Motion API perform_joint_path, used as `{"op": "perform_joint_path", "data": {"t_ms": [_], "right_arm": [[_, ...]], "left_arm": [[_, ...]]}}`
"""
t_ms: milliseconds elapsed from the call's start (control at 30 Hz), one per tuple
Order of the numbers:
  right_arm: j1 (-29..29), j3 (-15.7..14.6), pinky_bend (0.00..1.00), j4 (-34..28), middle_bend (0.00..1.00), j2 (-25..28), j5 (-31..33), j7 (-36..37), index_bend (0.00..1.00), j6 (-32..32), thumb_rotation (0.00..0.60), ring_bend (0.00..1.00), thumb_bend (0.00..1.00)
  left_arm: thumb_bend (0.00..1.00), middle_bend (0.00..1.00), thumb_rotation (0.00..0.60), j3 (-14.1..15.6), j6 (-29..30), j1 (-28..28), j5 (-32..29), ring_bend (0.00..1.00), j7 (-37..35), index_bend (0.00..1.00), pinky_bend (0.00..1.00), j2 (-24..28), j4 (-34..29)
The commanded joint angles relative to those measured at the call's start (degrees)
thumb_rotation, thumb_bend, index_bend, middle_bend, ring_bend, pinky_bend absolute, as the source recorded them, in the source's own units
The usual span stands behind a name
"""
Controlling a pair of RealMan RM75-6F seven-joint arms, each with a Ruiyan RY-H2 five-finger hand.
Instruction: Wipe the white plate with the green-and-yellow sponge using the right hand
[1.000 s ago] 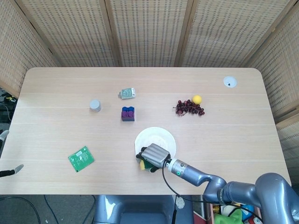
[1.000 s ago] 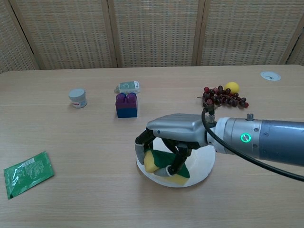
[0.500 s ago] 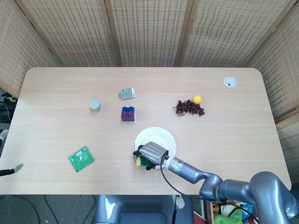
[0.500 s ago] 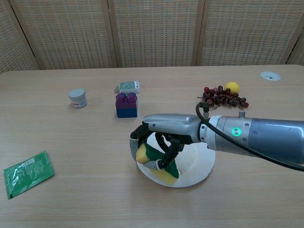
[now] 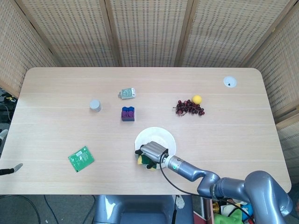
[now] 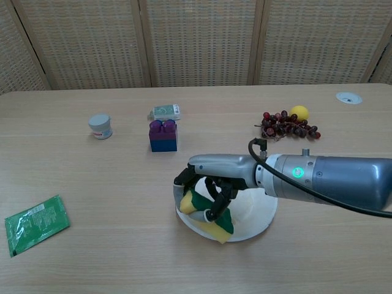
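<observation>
Green-and-yellow sponge (image 6: 208, 215) is gripped in the curled fingers of the right hand (image 6: 211, 180), pressed on the near-left portion of the white plate (image 6: 257, 211), at its rim. Plate sits on the worktop (image 6: 110, 184) near the front edge, below the blue-and-purple block (image 6: 163, 135). Left hand is at the far left edge of the head view, out of sight in the chest view.

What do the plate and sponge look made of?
White plate: smooth and slightly glossy, likely glazed ceramic or hard plastic. Green-and-yellow sponge: matte, yellow body looks like soft foam, the green face a scouring layer; it bends in the right robot hand.
</observation>
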Motion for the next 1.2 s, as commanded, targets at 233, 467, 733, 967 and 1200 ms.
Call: {"op": "perform_joint_path", "data": {"t_ms": [233, 467, 733, 967, 1200], "right_arm": [[-0.09, -1.06, 0.62, 1.89, 0.51, -1.19, -0.26, 1.24, 0.48, 0.13, 0.600, 0.33, 0.43], [-0.32, -1.96, 0.62, 3.83, 0.52, -1.81, -1.07, 2.47, 0.49, 1.14, 0.600, 0.33, 0.43], [-0.93, -2.05, 0.62, 2.10, 0.52, 0.14, -2.06, 4.81, 0.49, 4.14, 0.600, 0.33, 0.43], [-1.55, -2.72, 0.62, -1.12, 0.52, 3.55, -2.50, 4.77, 0.50, 5.37, 0.600, 0.33, 0.43], [-2.50, -3.99, 0.62, -0.48, 0.52, 2.94, -1.74, 4.58, 0.50, 4.40, 0.600, 0.33, 0.43]], "left_arm": [[0.00, 0.00, 0.600, 0.05, -0.19, -0.13, -0.19, 0.00, 0.41, 0.00, 0.00, -0.20, 0.07], [0.00, 0.00, 0.600, 0.12, -0.21, -0.16, -0.09, 0.00, 0.47, 0.00, 0.00, -0.29, 0.09], [0.00, 0.00, 0.600, 0.30, -0.41, -0.27, 0.11, 0.00, 0.77, 0.00, 0.00, -0.45, 0.06], [0.00, 0.00, 0.600, 0.40, -0.29, -0.24, 0.40, 0.00, 0.71, 0.00, 0.00, -0.40, -0.08], [0.00, 0.00, 0.600, 0.51, -0.40, -0.40, 0.61, 0.00, 1.14, 0.00, 0.00, -0.50, -0.29]]}}
